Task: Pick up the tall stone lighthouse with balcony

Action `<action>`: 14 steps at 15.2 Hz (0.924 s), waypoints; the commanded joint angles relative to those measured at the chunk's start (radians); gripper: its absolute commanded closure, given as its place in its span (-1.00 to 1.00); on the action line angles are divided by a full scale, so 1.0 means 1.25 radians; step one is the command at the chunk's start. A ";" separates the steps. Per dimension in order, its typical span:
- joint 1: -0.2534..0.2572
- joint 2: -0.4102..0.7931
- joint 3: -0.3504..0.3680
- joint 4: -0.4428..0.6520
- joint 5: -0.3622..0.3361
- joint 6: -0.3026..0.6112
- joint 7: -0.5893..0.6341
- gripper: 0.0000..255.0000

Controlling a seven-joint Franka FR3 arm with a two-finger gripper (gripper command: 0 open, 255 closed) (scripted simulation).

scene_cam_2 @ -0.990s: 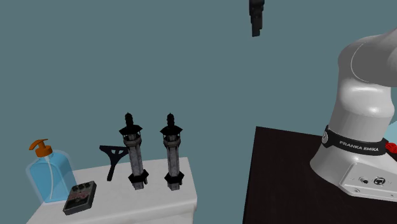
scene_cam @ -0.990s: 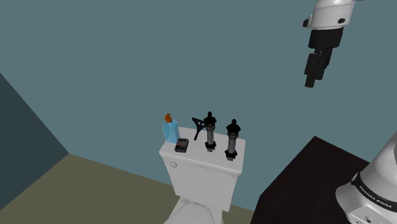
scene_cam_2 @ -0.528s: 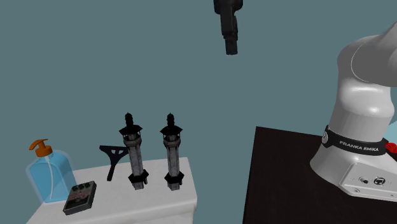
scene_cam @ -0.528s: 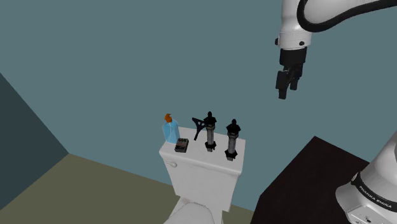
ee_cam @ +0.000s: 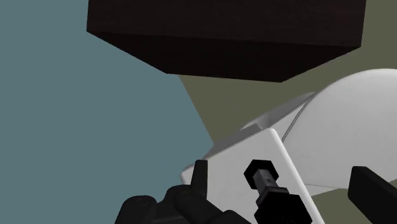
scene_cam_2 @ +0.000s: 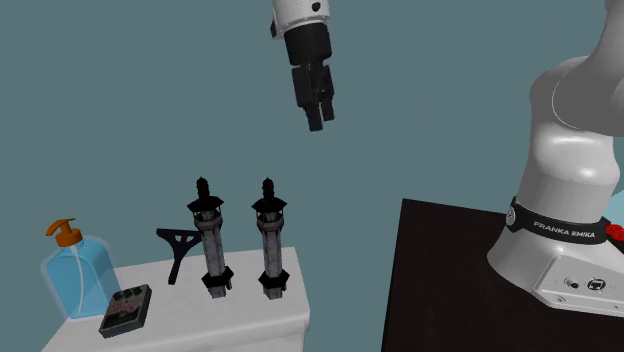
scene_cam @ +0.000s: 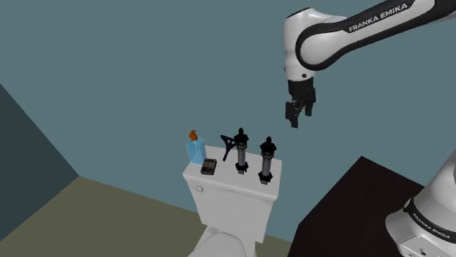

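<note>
Shoulder view: a white toilet tank (scene_cam: 232, 208) stands against the teal wall, low and centre. On its lid, from this view's left:
- blue soap bottle (scene_cam: 194, 150) with an orange pump
- small dark box (scene_cam: 209, 167) lying flat, just in front of the bottle
- thin black tripod-like piece (scene_cam: 229, 146)
- two upright grey lighthouses with black tops and bases

The left lighthouse (scene_cam: 240, 152) stands a bit farther back, and the right lighthouse (scene_cam: 267, 160) is nearer the tank's right end. They are close together but not touching. They look alike, so I can't tell which one the task means. The gripper (scene_cam: 298, 117) hangs well above and to the right of the right lighthouse. It points down, fingers apart, nothing between them. The dark stand (scene_cam: 343, 208) is at lower right.

Second exterior view: same order along the tank (scene_cam_2: 250, 310): soap bottle (scene_cam_2: 78, 280), box (scene_cam_2: 126, 310), black piece (scene_cam_2: 177, 250), left lighthouse (scene_cam_2: 210, 245), right lighthouse (scene_cam_2: 270, 245). Both lighthouses are upright, each with a flared balcony under the lantern. The gripper (scene_cam_2: 320, 122) is high above, a little to this view's right of the right lighthouse. It is open, empty and slightly tilted.

Wrist view: looks down on the tank's end (ee_cam: 254, 153), with the toilet's white lid (ee_cam: 343, 121) beside it and the stand (ee_cam: 222, 38) beyond. A lighthouse (ee_cam: 270, 188), seen from above, sits between the two fingers (ee_cam: 199, 175) in the picture. It is well below them and untouched, and I can't tell which of the two it is. The fingers are wide apart.
</note>
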 commanded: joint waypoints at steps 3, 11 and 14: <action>0.007 0.133 0.026 0.058 -0.038 0.055 0.057 -1.00; 0.039 0.404 0.037 0.234 -0.136 0.100 0.163 -1.00; 0.055 0.489 0.031 0.304 -0.164 0.100 0.189 -1.00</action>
